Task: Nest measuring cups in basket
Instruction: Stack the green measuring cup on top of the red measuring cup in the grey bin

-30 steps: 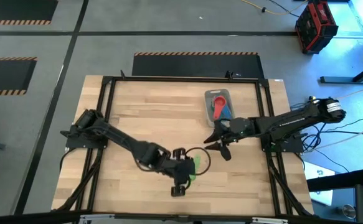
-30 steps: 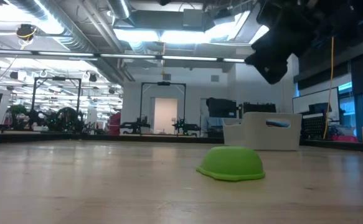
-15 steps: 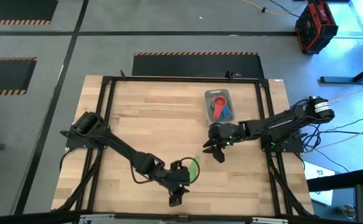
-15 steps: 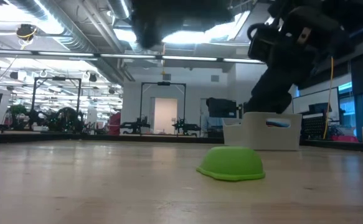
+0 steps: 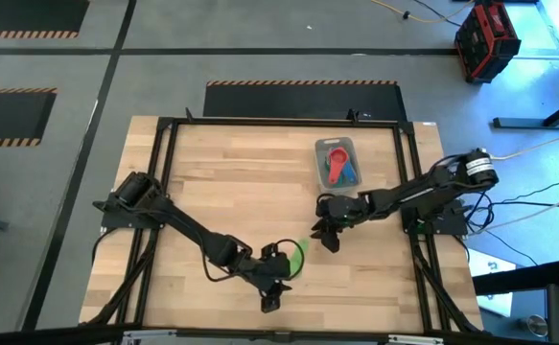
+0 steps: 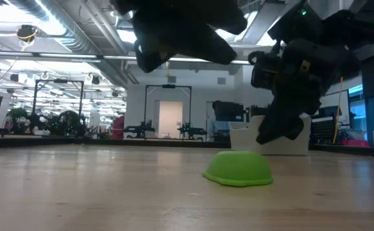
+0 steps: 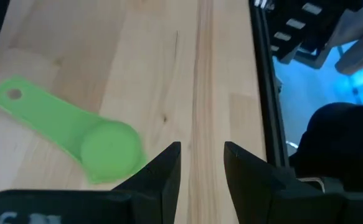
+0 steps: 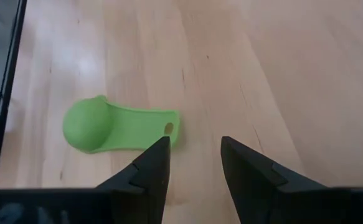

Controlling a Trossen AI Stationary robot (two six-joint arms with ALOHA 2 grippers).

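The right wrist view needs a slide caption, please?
Right gripper, jaws open, approaches the overturned green cup on the table.

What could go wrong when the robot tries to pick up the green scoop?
The green cup lies upside down, flat on the table, so fingers may slide off its round bowl or push it away. The left gripper and the right gripper, both open and empty, are close to it, so the arms could bump. It must also be flipped before it nests in the basket.

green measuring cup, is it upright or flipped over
Flipped over. In the low view the green measuring cup sits dome-up, its rim flat on the table; both wrist views show its rounded bottom facing up.
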